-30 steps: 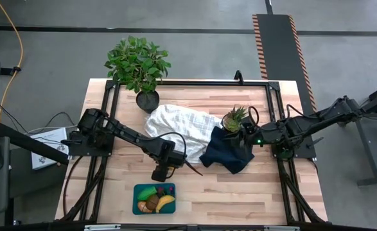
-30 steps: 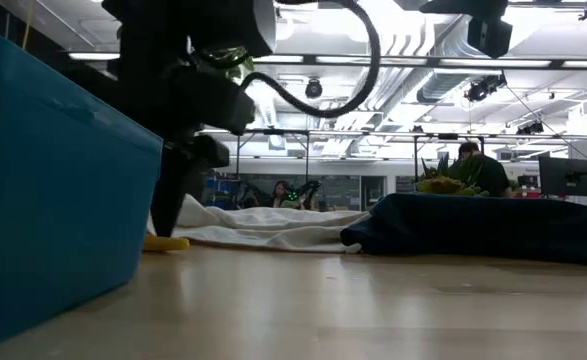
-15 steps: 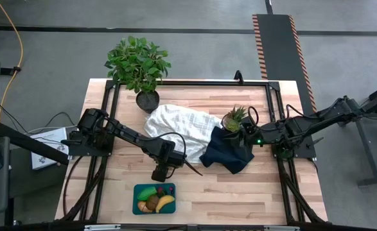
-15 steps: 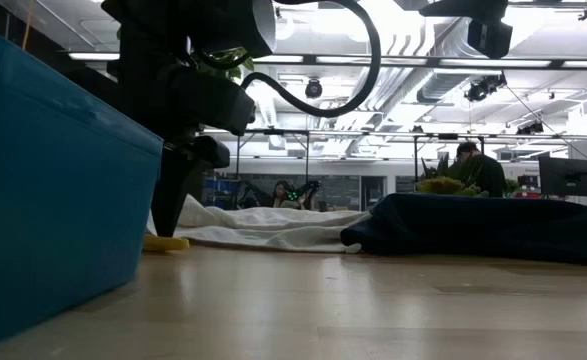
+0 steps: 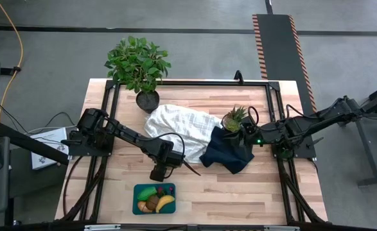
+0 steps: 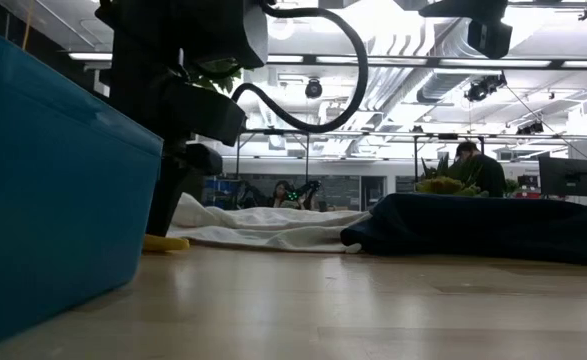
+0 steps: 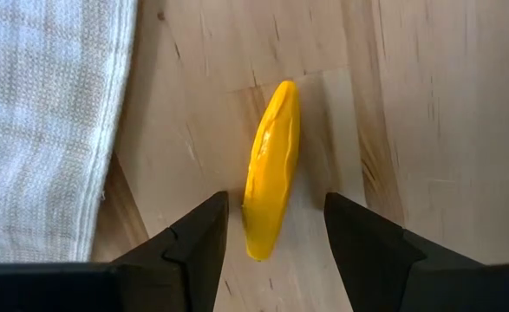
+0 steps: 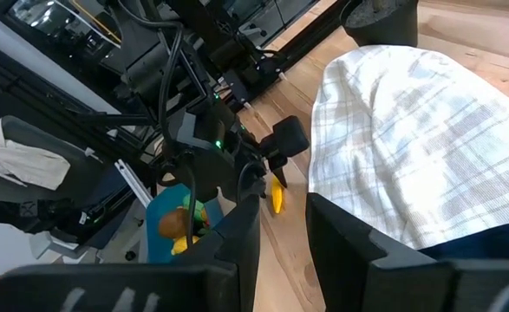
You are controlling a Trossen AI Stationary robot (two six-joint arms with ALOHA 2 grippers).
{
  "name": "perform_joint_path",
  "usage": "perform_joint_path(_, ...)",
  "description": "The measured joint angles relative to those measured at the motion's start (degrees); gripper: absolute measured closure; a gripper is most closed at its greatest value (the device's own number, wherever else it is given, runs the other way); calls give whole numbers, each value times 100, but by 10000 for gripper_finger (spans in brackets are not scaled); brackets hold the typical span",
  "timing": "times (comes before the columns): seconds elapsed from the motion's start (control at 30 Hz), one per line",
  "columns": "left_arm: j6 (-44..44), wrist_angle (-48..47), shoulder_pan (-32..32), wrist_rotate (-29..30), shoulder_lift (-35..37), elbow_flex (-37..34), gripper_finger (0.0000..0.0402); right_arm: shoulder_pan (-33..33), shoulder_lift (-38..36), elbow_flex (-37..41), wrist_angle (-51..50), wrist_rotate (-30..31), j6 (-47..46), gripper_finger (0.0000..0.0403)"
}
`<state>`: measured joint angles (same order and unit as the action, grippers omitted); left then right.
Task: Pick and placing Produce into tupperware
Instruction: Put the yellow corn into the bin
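Observation:
A long yellow produce piece (image 7: 271, 165) lies flat on the wooden table beside the white cloth's edge (image 7: 46, 121). My left gripper (image 7: 276, 238) points straight down over it, open. Its fingers stand on either side of one end of the piece, and I see no touch. The high view shows this gripper (image 5: 157, 172) just beyond the teal tupperware (image 5: 137, 192), which holds several produce pieces (image 5: 157, 200). My right gripper (image 8: 284, 234) hangs raised at the table's right over the navy cloth (image 5: 227, 155), with a narrow gap between its fingers and nothing in it.
A white checked cloth (image 5: 178, 125) lies mid-table, with the navy cloth overlapping its right end. A small spiky plant stands by the right gripper. A potted plant (image 5: 139, 64) is at the far left. In the low view the tupperware wall (image 6: 53, 200) looms close.

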<state>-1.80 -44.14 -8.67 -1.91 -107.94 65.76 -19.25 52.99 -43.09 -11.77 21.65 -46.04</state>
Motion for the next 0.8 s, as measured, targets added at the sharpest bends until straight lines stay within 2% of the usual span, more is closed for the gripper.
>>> perform_joint_path(0.33, -2, 44, 0, 4, 0, -5, 222, 0, 0, 0, 0, 42, 0, 316)
perform_joint_path(0.8, -17, 48, 7, 55, -2, -9, 311, 0, 0, -2, -2, 39, 2, 316)
